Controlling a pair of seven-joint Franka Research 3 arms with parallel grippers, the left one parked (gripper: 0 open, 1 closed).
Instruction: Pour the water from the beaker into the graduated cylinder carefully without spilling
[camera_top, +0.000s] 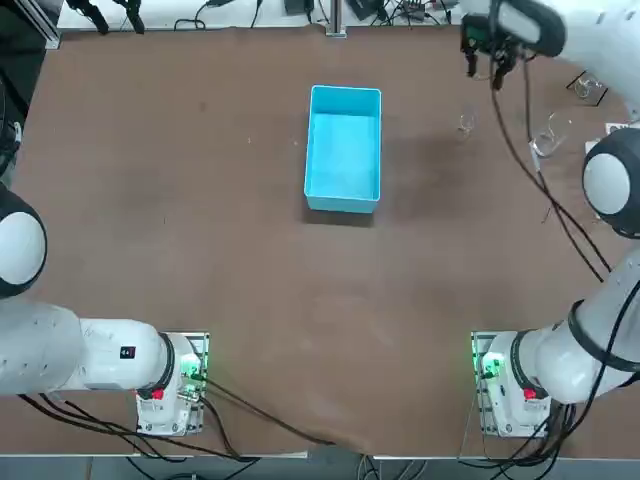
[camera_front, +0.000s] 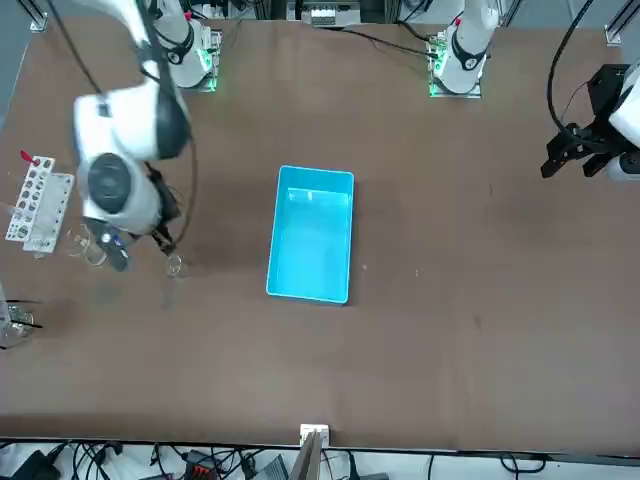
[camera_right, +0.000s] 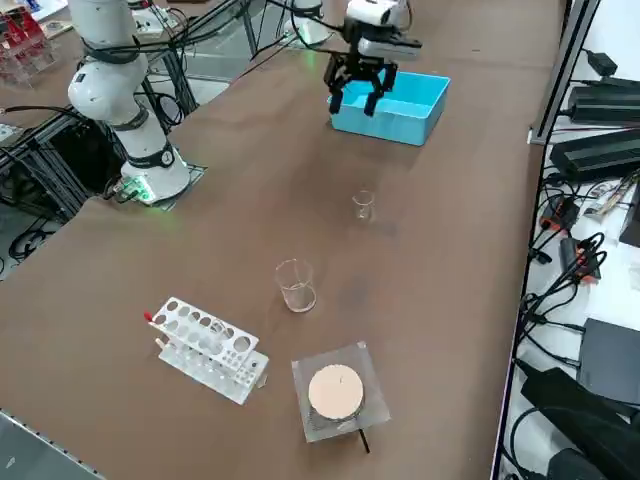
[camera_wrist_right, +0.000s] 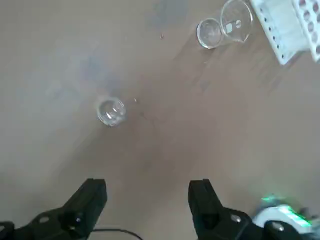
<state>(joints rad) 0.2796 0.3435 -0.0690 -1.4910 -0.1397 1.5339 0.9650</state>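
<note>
The beaker (camera_top: 465, 124) is a tiny clear glass standing upright on the brown table, also seen in the side view (camera_right: 363, 205) and the front view (camera_front: 174, 265). The graduated cylinder (camera_top: 548, 135), a bigger clear vessel, stands apart from it toward the table's right side (camera_right: 295, 285). My right gripper (camera_top: 483, 65) hangs in the air beyond the beaker, open, touching nothing. The wrist view looks down past the gripper (camera_wrist_right: 147, 200) at the beaker (camera_wrist_right: 111, 111) and the graduated cylinder (camera_wrist_right: 225, 30), with bare table between the fingers.
A blue bin (camera_top: 344, 148) sits at the table's middle. A white holed rack (camera_right: 205, 350) and a white-topped flask (camera_right: 335, 395) stand near the right edge, past the cylinder. Cables run along the far edge.
</note>
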